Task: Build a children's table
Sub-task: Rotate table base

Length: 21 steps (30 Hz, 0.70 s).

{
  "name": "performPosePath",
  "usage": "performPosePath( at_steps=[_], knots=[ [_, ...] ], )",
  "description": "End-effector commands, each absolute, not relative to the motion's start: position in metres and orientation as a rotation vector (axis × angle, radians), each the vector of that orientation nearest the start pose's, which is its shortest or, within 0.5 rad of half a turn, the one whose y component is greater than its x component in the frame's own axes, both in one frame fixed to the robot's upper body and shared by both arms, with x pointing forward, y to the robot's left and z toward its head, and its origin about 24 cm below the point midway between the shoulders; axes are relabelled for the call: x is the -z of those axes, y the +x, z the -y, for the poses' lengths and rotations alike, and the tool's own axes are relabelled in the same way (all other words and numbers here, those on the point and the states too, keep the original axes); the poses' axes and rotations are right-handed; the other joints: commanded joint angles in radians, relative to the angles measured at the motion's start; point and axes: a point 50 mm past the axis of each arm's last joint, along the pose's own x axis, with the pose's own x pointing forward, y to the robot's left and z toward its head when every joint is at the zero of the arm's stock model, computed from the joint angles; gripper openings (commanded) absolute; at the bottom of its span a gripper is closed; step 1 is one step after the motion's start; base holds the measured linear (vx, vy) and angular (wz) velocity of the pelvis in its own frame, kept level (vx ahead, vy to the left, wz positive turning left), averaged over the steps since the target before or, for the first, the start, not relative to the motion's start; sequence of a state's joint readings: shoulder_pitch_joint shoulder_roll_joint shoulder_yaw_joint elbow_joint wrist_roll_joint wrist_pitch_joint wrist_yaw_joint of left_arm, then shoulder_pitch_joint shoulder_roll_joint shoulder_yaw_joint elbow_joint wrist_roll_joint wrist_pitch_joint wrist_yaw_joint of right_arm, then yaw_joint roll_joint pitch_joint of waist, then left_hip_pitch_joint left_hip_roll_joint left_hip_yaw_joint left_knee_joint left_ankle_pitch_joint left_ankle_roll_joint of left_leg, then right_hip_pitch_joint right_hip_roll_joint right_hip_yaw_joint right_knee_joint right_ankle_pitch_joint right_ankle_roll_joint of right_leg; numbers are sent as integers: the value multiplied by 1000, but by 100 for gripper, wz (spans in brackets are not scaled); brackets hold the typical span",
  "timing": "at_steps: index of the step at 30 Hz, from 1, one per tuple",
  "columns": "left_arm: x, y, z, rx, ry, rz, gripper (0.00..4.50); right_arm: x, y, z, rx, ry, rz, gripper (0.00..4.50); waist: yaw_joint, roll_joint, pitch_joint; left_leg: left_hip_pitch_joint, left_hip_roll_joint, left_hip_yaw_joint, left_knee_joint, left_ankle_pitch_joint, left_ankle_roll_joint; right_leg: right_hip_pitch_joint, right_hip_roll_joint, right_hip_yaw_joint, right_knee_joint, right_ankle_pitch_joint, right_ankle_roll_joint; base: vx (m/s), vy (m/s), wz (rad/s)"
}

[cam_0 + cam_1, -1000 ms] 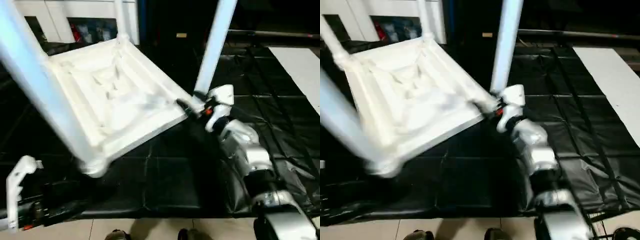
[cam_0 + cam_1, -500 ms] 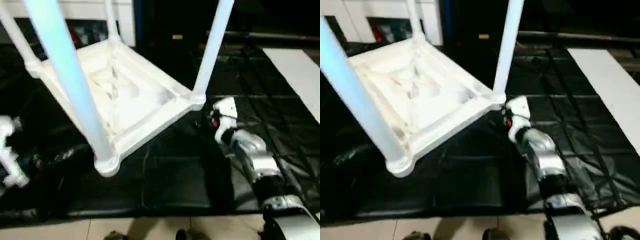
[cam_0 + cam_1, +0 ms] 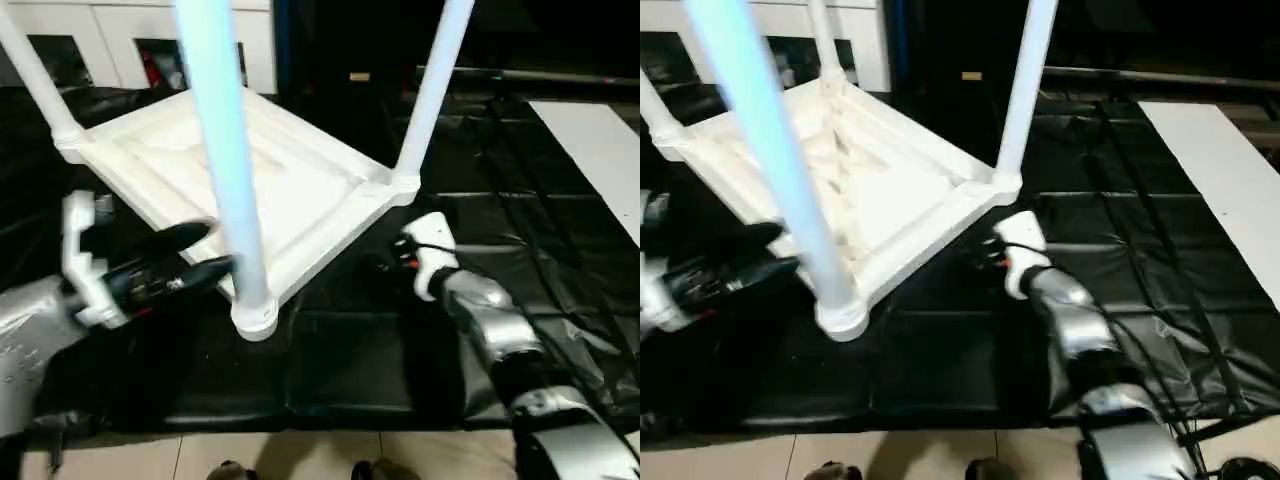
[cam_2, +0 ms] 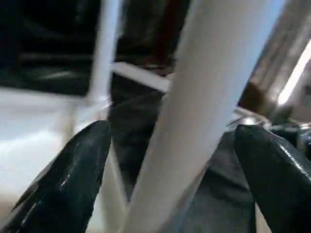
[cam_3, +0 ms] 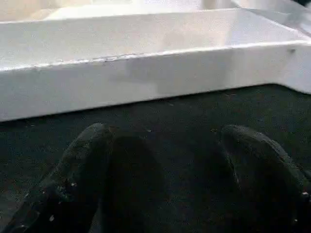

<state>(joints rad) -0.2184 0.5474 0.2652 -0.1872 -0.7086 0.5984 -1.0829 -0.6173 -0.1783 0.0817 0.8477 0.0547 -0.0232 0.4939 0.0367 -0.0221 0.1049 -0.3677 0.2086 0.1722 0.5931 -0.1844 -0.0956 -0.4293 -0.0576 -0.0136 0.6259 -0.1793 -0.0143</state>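
The children's table lies upside down on the black mat, its ribbed tabletop [image 3: 300, 190] facing up. Four white legs stand in its corner sockets: the near one [image 3: 225, 150], one on the right [image 3: 430, 90], one at the far left [image 3: 35, 70] and one at the back. My left gripper [image 3: 205, 250] is open at the near leg's lower part. In the left wrist view that leg [image 4: 204, 111] rises between the two black fingers [image 4: 80, 170], with gaps on both sides. My right gripper [image 3: 385, 258] is open and low over the mat, a little in front of the tabletop's side edge [image 5: 146, 73], holding nothing.
The black mat [image 3: 350, 360] has creases and ends at a tiled floor strip [image 3: 300, 455] near me. A white cabinet [image 3: 100, 40] stands behind the table. A flat white board [image 3: 600, 150] lies at the right on the mat.
The table has come down from a tilt to lie level on the mat. My left arm swung in from the left to the near leg. My right gripper came down by the table's right corner.
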Motion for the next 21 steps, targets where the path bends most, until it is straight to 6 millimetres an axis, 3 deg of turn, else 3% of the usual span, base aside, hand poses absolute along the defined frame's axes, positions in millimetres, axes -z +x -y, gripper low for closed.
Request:
performPosePath(
  at_steps=[1,4,9,14,18,21],
  knots=[
    [-150,255,-205,1133,-189,-6,442,-35,351,132,-570,-157,-256,389,0,8,-68,6,0,13,-65,-148,28,60,-41,29,-59,-93,-236,0,0,0],
    [-147,259,-188,1251,-237,-57,442,-38,355,122,-583,-168,-246,389,-2,10,-69,7,-1,13,-65,-149,24,58,-41,28,-57,-99,-235,0,0,0],
    [-145,271,-177,1220,-167,-56,442,-41,358,118,-577,-157,-231,389,-4,9,-72,5,-1,13,-62,-126,31,62,-39,29,-54,-47,-242,0,0,0],
    [-158,269,-141,1348,-186,7,442,-36,356,106,-599,-154,-242,389,0,8,-74,3,2,14,-62,-118,38,65,-42,28,-50,-11,-265,0,0,0],
    [-164,263,-104,1459,-190,52,442,-32,353,94,-634,-155,-249,389,0,4,-73,3,3,14,-61,-122,37,65,-42,28,-51,-28,-256,0,0,0],
    [-165,264,-93,1479,-195,64,442,-32,353,91,-643,-151,-247,389,-3,1,-73,-2,0,14,-60,-108,42,69,-41,28,-49,-9,-256,0,0,0]
  ],
)
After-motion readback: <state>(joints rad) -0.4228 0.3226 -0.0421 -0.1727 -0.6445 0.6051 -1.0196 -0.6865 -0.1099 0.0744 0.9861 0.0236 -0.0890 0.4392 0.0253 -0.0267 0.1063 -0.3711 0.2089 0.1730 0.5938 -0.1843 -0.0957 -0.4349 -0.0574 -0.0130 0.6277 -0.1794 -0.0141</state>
